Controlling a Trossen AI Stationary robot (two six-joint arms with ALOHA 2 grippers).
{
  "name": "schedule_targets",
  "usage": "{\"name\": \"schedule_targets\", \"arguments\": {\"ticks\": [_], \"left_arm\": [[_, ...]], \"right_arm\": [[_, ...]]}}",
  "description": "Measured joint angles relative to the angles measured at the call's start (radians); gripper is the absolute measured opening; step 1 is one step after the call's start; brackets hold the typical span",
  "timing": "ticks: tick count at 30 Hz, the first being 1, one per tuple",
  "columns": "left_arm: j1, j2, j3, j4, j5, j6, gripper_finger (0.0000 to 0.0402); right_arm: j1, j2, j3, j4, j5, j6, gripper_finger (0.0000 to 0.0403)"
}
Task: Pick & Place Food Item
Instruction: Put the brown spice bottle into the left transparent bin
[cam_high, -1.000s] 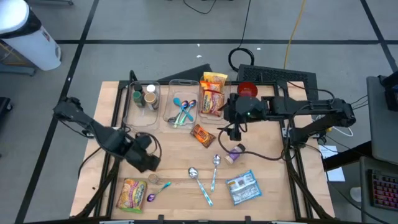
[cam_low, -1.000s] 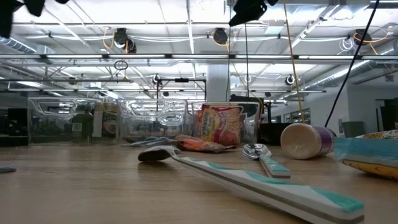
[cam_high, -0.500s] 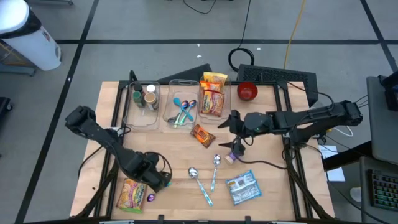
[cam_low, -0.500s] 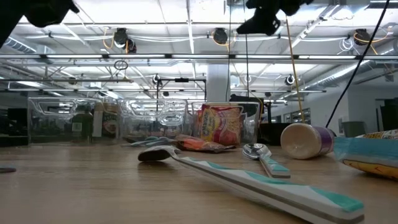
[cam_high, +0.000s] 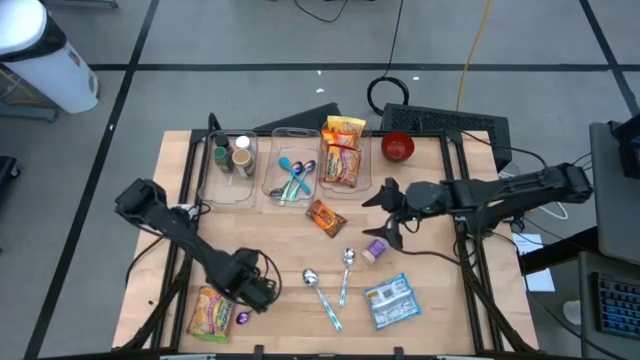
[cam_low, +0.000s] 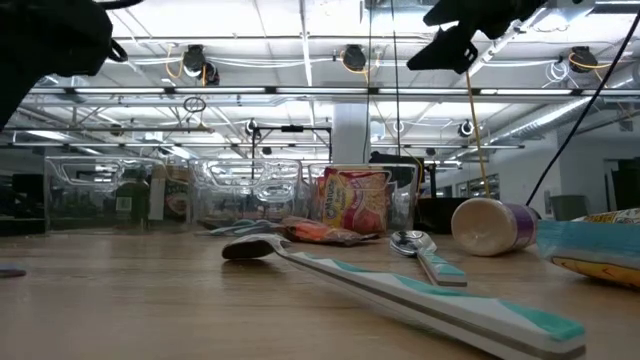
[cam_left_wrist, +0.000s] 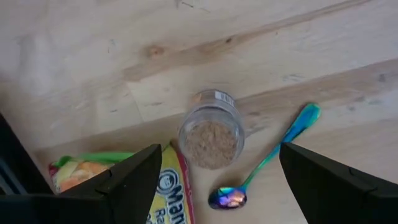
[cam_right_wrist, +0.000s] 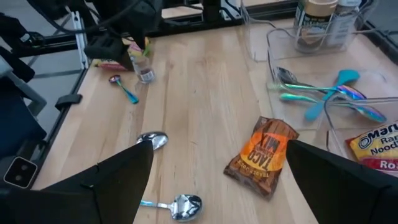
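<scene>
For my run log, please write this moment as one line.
left gripper: open, above spice jar | right gripper: open, to the right of taco mix packet | held: nothing

From above, the left gripper (cam_high: 255, 291) covers a small spice jar (cam_left_wrist: 211, 132). The noodle packet (cam_left_wrist: 166, 198) is cut off by the left wrist view's edge. Labels on the jars in the clear bin (cam_high: 231, 157) are too small to read.
</scene>
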Motion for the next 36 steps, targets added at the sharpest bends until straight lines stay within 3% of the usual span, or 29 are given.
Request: {"name": "schedule_targets", "arguments": {"ticks": [11,18,30,36], "left_arm": [[0.002,0.033,-0.021,0.008,0.02,0.011,0.0335],[0.001,0.033,-0.082,0.091,0.096,-0.004,0.0335],[0.003,0.033,-0.084,0.091,0.015,-0.036,0.0335],[0.019,0.033,-0.131,0.167,0.06,-0.004,0.0335]], "right_arm": [[0.0,-0.041,-0.026,0.007,0.0,0.022,0.0364],[0.0,-0.047,-0.027,0.008,-0.003,0.05,0.0364],[0.041,-0.048,-0.027,0.015,0.0,0.062,0.0364],[0.041,-0.048,-0.027,0.014,0.003,0.074,0.0364]]}}
